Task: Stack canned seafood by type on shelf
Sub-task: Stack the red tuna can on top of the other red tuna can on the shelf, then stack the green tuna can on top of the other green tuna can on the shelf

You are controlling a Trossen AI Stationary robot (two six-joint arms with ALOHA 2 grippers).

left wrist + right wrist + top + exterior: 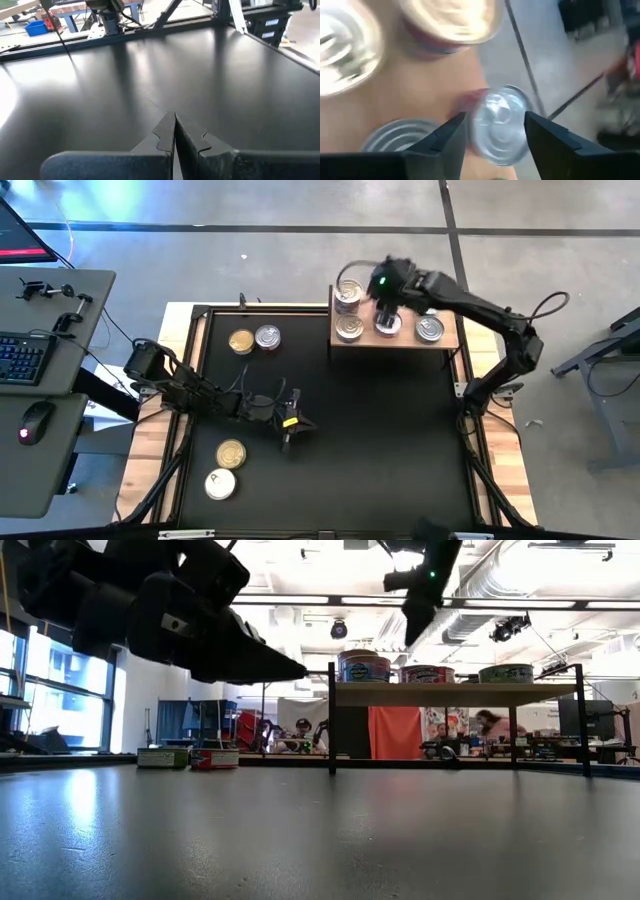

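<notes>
Near edge of the surface (pixel 400 450), toward the left: a gold-topped tin (pixel 230 453) and a silver-topped tin (pixel 220 484) just beside it, both flat on the black top. Left gripper (pixel 291 430) sits low over the middle of the surface, jaws closed tight, holding nothing; the left wrist view shows only bare black top past its fingers (pixel 165 132). Further back, near the far-left part of the surface, a second gold tin (pixel 241 341) and second silver tin (pixel 267 336) stand touching side by side. Shelf (pixel 400 340) stands at the far edge toward the right corner, a light-wood board on a black frame, carrying several silver-topped tins; the left end tin stack (pixel 348 296) is two high in the low view. Right gripper (pixel 386 320) is above the shelf, jaws spread apart around a silver-lidded tin (pixel 501 125) that stands on the shelf, with gaps on both sides. More tins lie close around it, blurred.
</notes>
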